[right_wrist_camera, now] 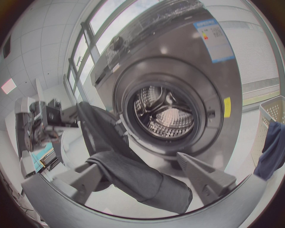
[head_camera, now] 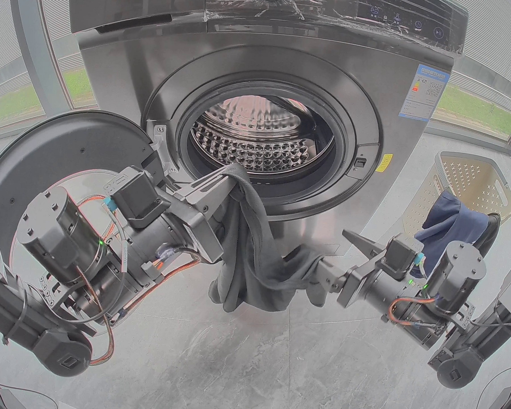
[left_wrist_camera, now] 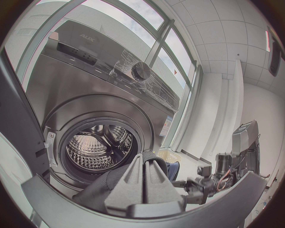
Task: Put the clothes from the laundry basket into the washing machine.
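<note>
Garment hangs from left hand, draped over right hand.

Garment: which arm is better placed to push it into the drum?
Left: the left gripper is shut on the garment at the drum mouth; the right gripper is open and lower, cloth only draped over it.

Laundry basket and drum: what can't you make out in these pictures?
- Laundry basket bottom, head view: hidden by the draped blue garment.
- Front of the drum floor, head view: hidden behind the door ring.
- Laundry basket, right wrist view: cut off by the edge.
</note>
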You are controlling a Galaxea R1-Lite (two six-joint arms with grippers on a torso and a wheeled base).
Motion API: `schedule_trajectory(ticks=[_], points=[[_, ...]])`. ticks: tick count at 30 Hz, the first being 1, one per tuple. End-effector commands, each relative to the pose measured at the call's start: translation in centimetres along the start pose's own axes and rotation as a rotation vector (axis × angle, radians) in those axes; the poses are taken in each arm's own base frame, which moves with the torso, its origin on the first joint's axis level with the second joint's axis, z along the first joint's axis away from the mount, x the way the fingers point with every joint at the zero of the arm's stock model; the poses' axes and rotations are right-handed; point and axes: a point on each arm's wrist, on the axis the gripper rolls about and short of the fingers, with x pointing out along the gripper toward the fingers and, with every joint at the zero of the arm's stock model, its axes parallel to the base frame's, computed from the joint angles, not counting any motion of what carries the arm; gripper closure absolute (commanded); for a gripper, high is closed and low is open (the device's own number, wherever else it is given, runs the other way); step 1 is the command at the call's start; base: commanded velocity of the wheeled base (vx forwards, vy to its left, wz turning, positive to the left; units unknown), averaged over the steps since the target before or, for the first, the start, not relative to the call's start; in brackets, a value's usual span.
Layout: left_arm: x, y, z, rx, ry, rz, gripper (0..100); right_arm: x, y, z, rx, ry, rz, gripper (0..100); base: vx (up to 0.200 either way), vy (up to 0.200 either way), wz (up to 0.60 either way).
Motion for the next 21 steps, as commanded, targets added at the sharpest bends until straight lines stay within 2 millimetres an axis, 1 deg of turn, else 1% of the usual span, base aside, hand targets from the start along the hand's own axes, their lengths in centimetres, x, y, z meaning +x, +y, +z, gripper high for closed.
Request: schedule_trajectory(ticks=[1, 4, 6, 10, 12, 16, 17, 18, 21], points=[[0.5, 0.1, 0.2, -0.003, -0.019, 0.001, 100, 0.2, -0.2, -4.2, -0.008, 0.154, -0.01, 0, 0.0, 0.0, 0.0], [0.3, 0.0, 1.3, 0.0, -0.05, -0.001, 100, 0.9, -0.6, -5.4, -0.02, 0.184, -0.016, 0, 0.0, 0.0, 0.0], [0.1, -0.1, 1.9, 0.001, -0.068, -0.004, 100, 1.4, -0.3, -6.1, -0.02, 0.197, 0.003, 0, 0.0, 0.0, 0.0], [-0.2, -0.2, 2.7, 0.001, -0.093, -0.01, 100, 1.5, 0.7, -8.0, -0.024, 0.26, 0.04, 0, 0.0, 0.0, 0.0], [-0.2, -0.2, 2.8, 0.003, -0.096, -0.014, 100, 1.9, 0.6, -8.6, -0.024, 0.268, 0.039, 0, 0.0, 0.0, 0.0], [-0.3, -0.3, 2.8, 0.002, -0.094, -0.018, 100, 4.3, 0.4, -8.3, -0.02, 0.194, 0.042, 0, 0.0, 0.0, 0.0], [-0.3, -0.3, 2.8, 0.002, -0.094, -0.018, 100, 4.3, 0.4, -8.3, -0.02, 0.194, 0.042, 0, 0.0, 0.0, 0.0], [-0.4, -0.4, 2.8, 0.001, -0.091, -0.02, 100, 5.4, 0.5, -8.2, -0.02, 0.166, 0.05, 0, 0.0, 0.0, 0.0], [-0.4, -0.4, 2.8, 0.002, -0.092, -0.02, 100, 5.9, 0.6, -8.5, -0.022, 0.16, 0.069, 0, 0.0, 0.0, 0.0]])
